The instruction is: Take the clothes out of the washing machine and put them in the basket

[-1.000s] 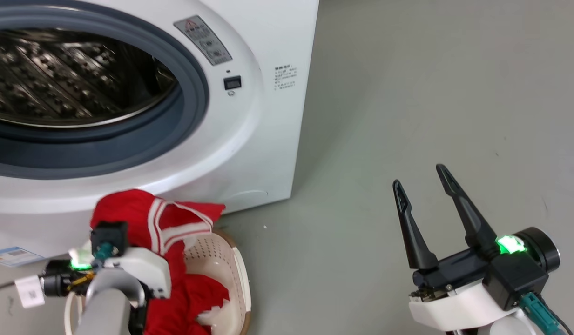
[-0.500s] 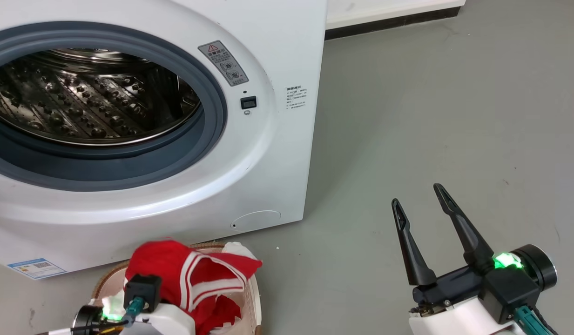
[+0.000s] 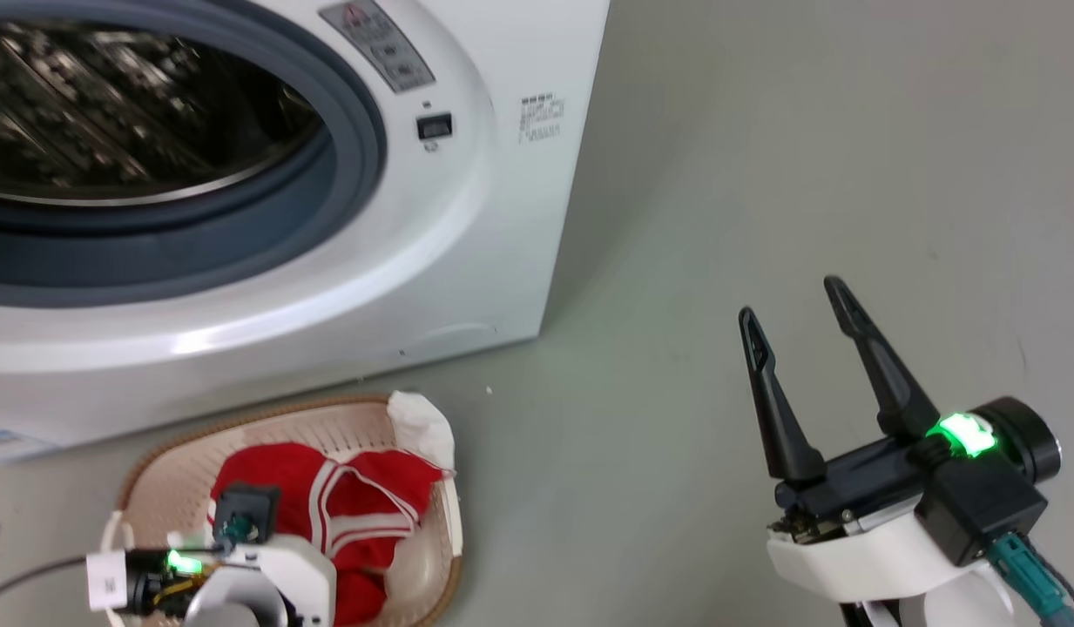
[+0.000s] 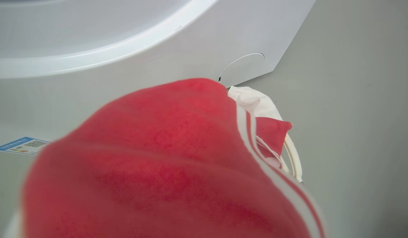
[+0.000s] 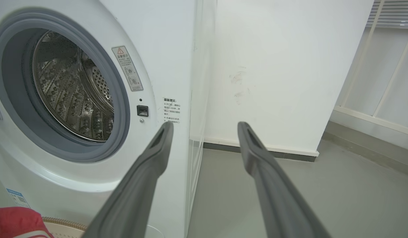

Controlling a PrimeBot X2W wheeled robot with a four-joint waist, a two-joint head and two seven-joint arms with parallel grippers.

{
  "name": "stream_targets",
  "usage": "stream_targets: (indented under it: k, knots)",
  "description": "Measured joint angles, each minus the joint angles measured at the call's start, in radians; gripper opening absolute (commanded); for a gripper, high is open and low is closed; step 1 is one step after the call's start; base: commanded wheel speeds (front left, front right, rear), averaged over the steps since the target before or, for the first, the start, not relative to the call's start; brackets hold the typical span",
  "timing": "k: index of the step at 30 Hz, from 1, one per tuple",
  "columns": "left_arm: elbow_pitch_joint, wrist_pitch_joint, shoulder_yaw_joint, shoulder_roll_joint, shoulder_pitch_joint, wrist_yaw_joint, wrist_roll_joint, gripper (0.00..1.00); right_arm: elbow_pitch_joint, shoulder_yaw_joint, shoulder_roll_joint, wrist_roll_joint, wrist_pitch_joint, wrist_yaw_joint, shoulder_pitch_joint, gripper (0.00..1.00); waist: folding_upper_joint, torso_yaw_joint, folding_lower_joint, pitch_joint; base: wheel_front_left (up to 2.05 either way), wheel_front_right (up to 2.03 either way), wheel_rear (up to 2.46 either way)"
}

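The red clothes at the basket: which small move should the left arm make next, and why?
Probably open the left fingers to release. The clothes already lie inside the basket, and red fabric lies close against the left wrist camera, hiding those fingers, so a grip seems likely.

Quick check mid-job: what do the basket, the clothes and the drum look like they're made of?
Basket: likely matte cream plastic, moulded perforations, brown woven-look rim.
Clothes: soft red fabric, white stripes, folds and drapes.
Drum: shiny metal, probably stainless steel, reflective, perforated.
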Motion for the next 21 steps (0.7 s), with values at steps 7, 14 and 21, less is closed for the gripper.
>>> stream_targets:
  k: [7, 14, 21]
  knots:
    - [0.184, 0.000, -0.016, 0.030, -0.156, -0.022, 0.009, 0.00, -0.017, -0.002, 0.000, 0.018, 0.000, 0.000, -0.065, 1.00, 0.0000, -0.018, 0.0001, 0.135, 0.00, 0.00, 0.00]
    - [0.353, 0.014, -0.042, 0.059, -0.289, -0.034, 0.024, 0.00, -0.038, -0.012, 0.000, 0.039, 0.000, 0.000, -0.123, 1.00, 0.0000, -0.034, 0.0002, 0.268, 0.00, 0.00, 0.00]
    - [0.449, 0.046, -0.058, 0.059, -0.384, -0.038, 0.024, 0.00, -0.057, -0.026, 0.000, 0.056, 0.000, 0.000, -0.167, 1.00, 0.0000, -0.041, 0.0002, 0.385, 0.00, 0.00, 0.00]
